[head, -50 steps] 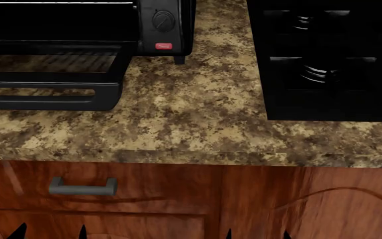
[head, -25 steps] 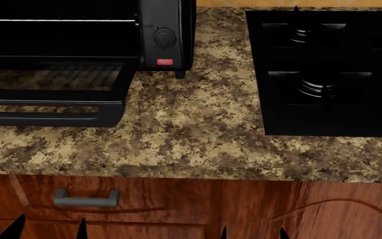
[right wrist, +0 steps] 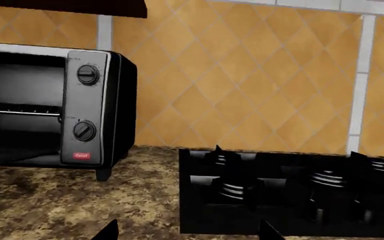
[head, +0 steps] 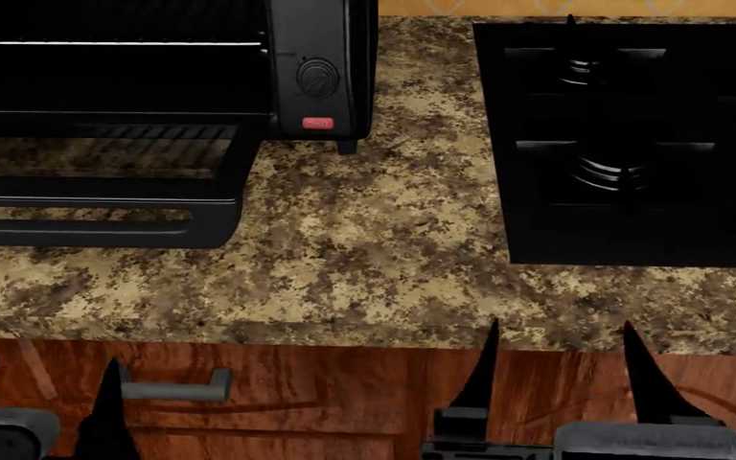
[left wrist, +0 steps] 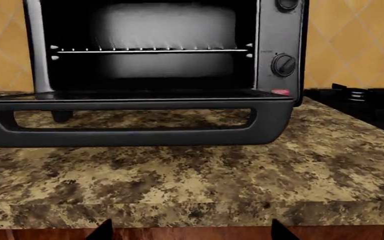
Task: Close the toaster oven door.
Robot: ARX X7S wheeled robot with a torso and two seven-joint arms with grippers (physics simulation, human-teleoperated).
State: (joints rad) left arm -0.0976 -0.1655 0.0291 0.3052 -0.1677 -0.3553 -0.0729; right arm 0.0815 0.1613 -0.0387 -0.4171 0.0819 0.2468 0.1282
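The black toaster oven [head: 319, 67] stands at the back left of the counter, with its wire rack [left wrist: 152, 50] showing inside. The toaster oven door [head: 100, 182] lies folded down flat over the counter, its bar handle [left wrist: 132, 135] toward me. My left gripper [head: 42, 407] is open in front of the cabinet, below the counter edge and short of the door; its fingertips [left wrist: 102, 231] show wide apart. My right gripper [head: 560, 369] is open near the counter's front edge, to the right of the oven, with nothing between its fingers. The oven's knobs [right wrist: 85, 131] show in the right wrist view.
A black stovetop [head: 636, 144] with burners fills the back right of the speckled counter [head: 368, 259]. Brown wooden drawer fronts with a grey handle [head: 176, 388] lie below the counter edge. A tiled wall [right wrist: 245, 90] stands behind.
Both grippers have risen into the head view from the bottom, their fingers now reaching up to the counter's front edge. The view has shifted a little; the door still lies flat.
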